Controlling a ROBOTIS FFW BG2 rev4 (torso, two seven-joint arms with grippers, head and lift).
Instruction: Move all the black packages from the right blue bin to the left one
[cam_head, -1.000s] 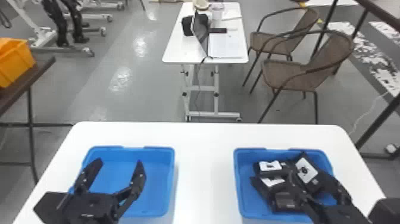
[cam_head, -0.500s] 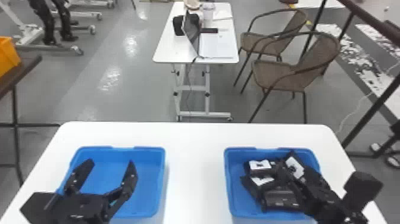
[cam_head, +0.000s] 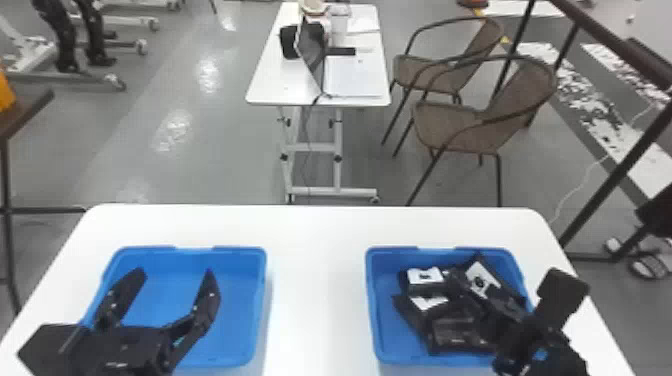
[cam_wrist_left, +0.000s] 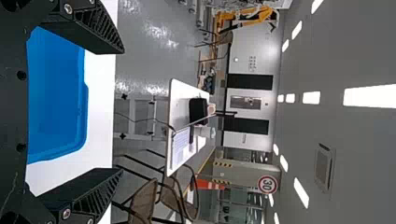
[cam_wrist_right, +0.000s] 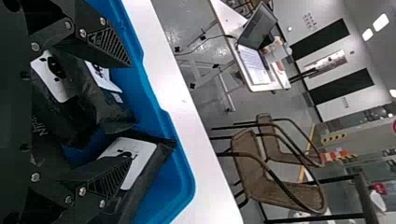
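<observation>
White round-cornered table (cam_head: 317, 300); the rectangular blue plastic left bin (cam_head: 242, 295) lies beneath the black two-finger left claw (cam_head: 174, 274), fingers wide, bare bin floor showing (so transfers look like zero). Rectangular blue plastic right bin (cam_head: 381, 305) sits under the matching black right claw (cam_wrist_right: 128, 112), also wide, glossy black packages with white labels (cam_head: 455, 334) below and between its fingers, whole visible pile left to move.

far table (cam_head: 280, 82) | laptop (cam_wrist_right: 258, 29) — open, on it | wicker chairs (cam_head: 522, 87) — beside
</observation>
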